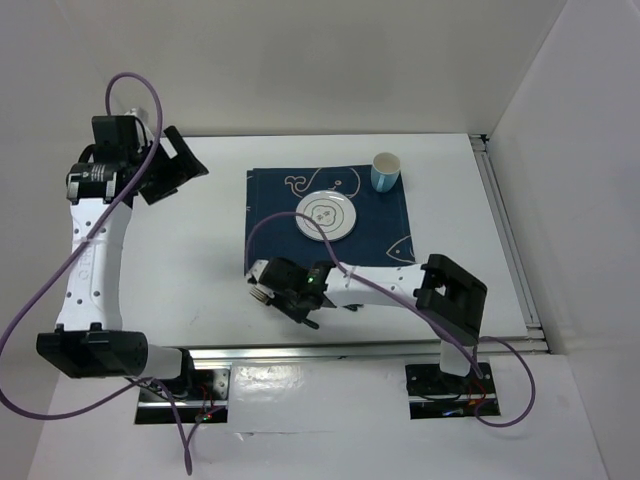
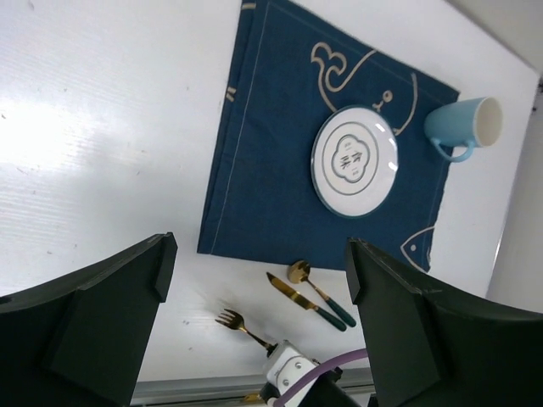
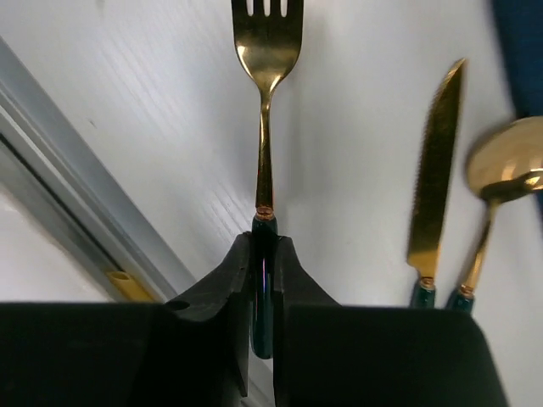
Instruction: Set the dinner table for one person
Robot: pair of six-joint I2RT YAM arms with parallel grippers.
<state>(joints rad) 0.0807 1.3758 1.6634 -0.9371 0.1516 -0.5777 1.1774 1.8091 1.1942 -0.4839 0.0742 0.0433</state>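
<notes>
We note the right gripper [image 3: 263, 248] clamped on the fork [image 3: 265, 127] by its handle, presumably for placing beside the plate [image 2: 356, 159]; left gripper [image 2: 256, 263] wide.

Top external camera: fixed high behind the arm bases, looking down on the whole dinner table [image 1: 200, 290]. Left wrist camera: high over the far left, looking down across placemat [image 2: 271, 170] and plate [image 2: 356, 159], both shared with the top view. Right wrist camera: very near the tabletop, sighting along the fork [image 3: 265, 127], with knife [image 3: 437, 170] and spoon [image 3: 501, 170] alongside; the left wrist view also takes in all three.
</notes>
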